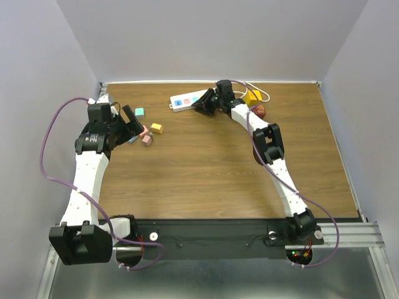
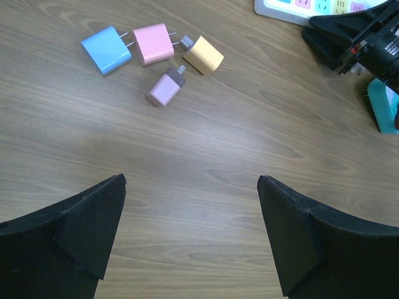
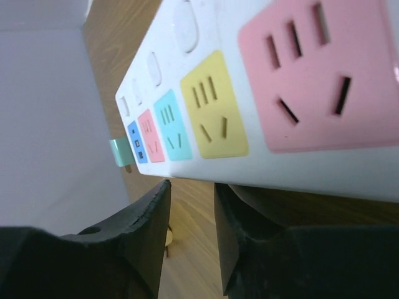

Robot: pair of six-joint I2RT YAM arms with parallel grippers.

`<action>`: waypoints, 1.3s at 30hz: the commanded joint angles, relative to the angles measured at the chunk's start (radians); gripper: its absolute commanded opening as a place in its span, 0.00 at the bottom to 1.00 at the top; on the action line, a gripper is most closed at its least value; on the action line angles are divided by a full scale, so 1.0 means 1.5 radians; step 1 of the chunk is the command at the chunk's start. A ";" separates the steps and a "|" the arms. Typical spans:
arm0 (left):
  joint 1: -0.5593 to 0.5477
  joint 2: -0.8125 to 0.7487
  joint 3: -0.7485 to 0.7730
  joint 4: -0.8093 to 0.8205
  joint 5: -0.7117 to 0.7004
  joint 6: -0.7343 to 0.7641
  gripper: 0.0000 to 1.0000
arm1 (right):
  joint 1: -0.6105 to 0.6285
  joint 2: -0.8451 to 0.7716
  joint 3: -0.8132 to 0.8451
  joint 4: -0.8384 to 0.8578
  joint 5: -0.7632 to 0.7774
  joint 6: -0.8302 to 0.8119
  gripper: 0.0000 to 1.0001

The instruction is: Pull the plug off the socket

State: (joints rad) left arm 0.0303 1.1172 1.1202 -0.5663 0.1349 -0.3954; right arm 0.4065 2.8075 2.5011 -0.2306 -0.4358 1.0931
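The socket (image 1: 185, 100) is a long white strip lying at the back of the table. Up close, the socket (image 3: 219, 34) has pink, yellow, teal and blue outlet faces, and none of those in view holds a plug. My right gripper (image 3: 191, 187) sits just below the strip's long edge, jaws a little apart with nothing between them; in the top view the right gripper's fingers are near the strip's middle. Loose plugs lie on the wood: blue (image 2: 106, 50), pink (image 2: 153, 43), yellow (image 2: 203, 55) and lilac (image 2: 165, 88). My left gripper (image 2: 191, 182) hangs wide open near them.
A teal plug (image 3: 120, 152) lies past the strip's far end. A yellow block (image 1: 252, 96) and a dark red object (image 1: 259, 111) sit behind the right arm beside the thin white cord (image 1: 265, 94). A teal block (image 2: 383, 109) shows at the left wrist view's right edge.
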 commanded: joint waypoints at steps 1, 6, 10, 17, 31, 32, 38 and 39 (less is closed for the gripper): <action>0.003 -0.017 -0.002 0.017 0.037 -0.006 0.98 | -0.015 -0.048 -0.028 0.072 -0.059 -0.038 0.41; 0.002 0.006 0.008 0.034 0.072 -0.005 0.98 | -0.015 -0.281 -0.227 0.073 -0.093 -0.146 0.62; 0.001 0.026 0.017 0.051 0.085 -0.004 0.98 | -0.031 -0.492 -0.448 0.057 0.060 -0.229 0.85; -0.007 0.075 0.025 0.075 0.106 0.008 0.97 | -0.073 -0.652 -0.592 -0.021 0.286 -0.333 0.87; -0.014 0.111 0.055 0.077 0.118 0.024 0.97 | -0.143 -0.573 -0.505 -0.098 0.448 -0.559 1.00; -0.014 0.109 0.054 0.077 0.120 0.024 0.97 | -0.160 -0.568 -0.508 -0.098 0.442 -0.560 1.00; -0.014 0.110 0.050 0.078 0.119 0.025 0.97 | -0.199 -0.529 -0.511 -0.113 0.328 -0.598 1.00; -0.013 0.112 0.050 0.078 0.119 0.025 0.97 | -0.203 -0.527 -0.522 -0.116 0.307 -0.601 1.00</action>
State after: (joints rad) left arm 0.0128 1.3045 1.1694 -0.4698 0.3004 -0.3748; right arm 0.1268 1.9907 1.7023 -0.3901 0.1413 0.2520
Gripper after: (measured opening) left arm 0.974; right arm 0.998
